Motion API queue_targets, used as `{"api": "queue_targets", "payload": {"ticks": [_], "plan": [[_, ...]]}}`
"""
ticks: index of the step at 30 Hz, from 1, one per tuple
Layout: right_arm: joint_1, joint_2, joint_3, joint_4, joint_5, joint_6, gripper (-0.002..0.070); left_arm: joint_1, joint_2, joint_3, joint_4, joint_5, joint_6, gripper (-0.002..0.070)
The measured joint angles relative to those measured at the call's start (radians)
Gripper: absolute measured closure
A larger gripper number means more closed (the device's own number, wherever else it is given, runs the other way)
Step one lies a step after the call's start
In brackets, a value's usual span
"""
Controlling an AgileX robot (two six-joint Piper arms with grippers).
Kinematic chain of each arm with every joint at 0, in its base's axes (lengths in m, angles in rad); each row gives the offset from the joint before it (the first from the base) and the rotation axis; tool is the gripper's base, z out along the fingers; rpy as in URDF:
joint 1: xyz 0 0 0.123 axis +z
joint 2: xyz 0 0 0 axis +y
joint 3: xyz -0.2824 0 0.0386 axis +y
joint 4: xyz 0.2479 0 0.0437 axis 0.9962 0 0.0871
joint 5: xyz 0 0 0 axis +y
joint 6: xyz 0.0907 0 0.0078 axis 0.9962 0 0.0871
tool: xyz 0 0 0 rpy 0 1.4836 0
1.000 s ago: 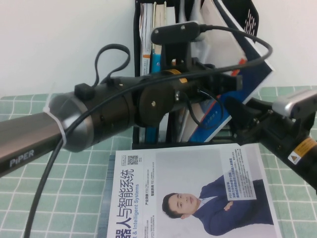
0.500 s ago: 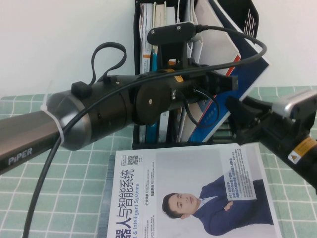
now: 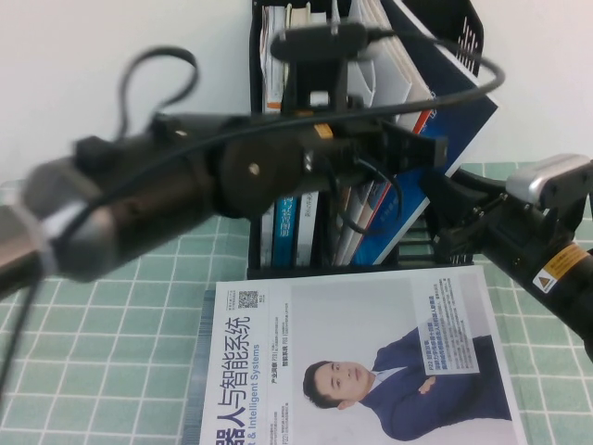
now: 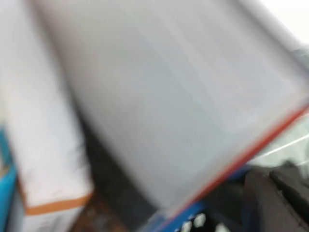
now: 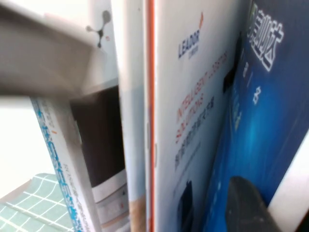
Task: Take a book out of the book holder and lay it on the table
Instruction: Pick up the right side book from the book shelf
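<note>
The book (image 3: 463,139) leaned out of the book holder (image 3: 463,37), its blue back cover facing right. The left gripper (image 3: 422,153) was at the book and the right gripper (image 3: 445,218) beside its lower edge. The view was poor, so it could not be told whether the left gripper was spread or pinching, but the right gripper was partly open.

Tall black perforated plastic book holder (image 3: 468,37) stands at the far edge of the green grid-cloth table (image 3: 120,357); large thin blue-backed catalogue (image 3: 445,139) leans out rightward; man-in-suit white magazine (image 3: 361,357) lies before it.
</note>
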Motion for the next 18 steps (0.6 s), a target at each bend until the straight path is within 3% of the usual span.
{"api": "queue_targets", "payload": {"ticks": [8, 18], "plan": [[0.000, -0.089, 0.000, -0.011, 0.114, -0.055, 0.0503, -0.012, -0.257, 0.000, 0.008, 0.178, 0.140, 0.0678], [0.002, -0.282, 0.016, 0.016, 0.221, -0.136, 0.0501, -0.012, -0.519, 0.000, 0.041, 0.362, 0.182, 0.0678]]}}
